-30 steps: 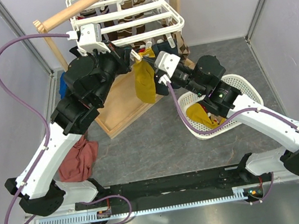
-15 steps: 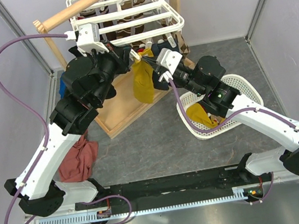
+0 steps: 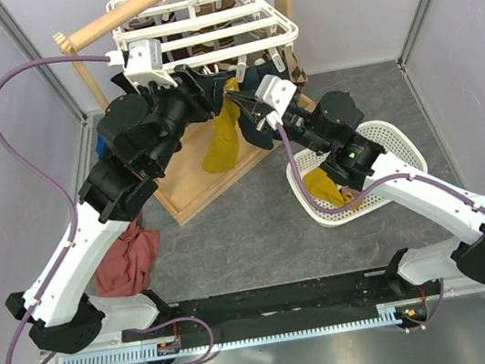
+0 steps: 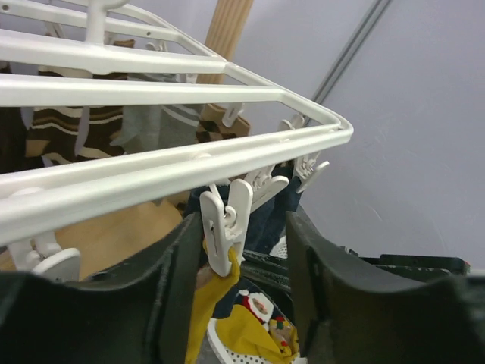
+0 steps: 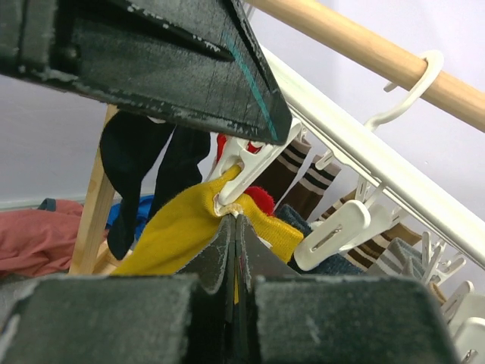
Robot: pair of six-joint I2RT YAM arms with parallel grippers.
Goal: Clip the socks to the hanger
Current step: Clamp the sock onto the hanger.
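The white hanger (image 3: 199, 24) hangs by its hook from the wooden pole. A mustard-yellow sock (image 3: 221, 144) dangles from a front peg (image 4: 226, 227), whose jaws pinch its top edge. My left gripper (image 4: 242, 280) is open, its fingers on either side of that peg and apart from it. My right gripper (image 5: 233, 227) is shut on the same yellow sock's (image 5: 174, 227) top edge, just under the peg (image 5: 246, 168). A navy sock (image 3: 259, 128) hangs from the pegs beside it. Another yellow sock (image 3: 326, 183) lies in the basket.
A white mesh basket (image 3: 388, 136) sits at the right. The wooden stand's base (image 3: 200, 177) lies under the hanger. A red cloth (image 3: 126, 260) lies on the left and a blue one (image 3: 102, 139) behind it. Brown argyle (image 4: 64, 129) and black socks (image 5: 140, 174) hang on other pegs.
My left gripper has opened and let go of the peg, which now bites the yellow sock. The sock's lower end has swung left.
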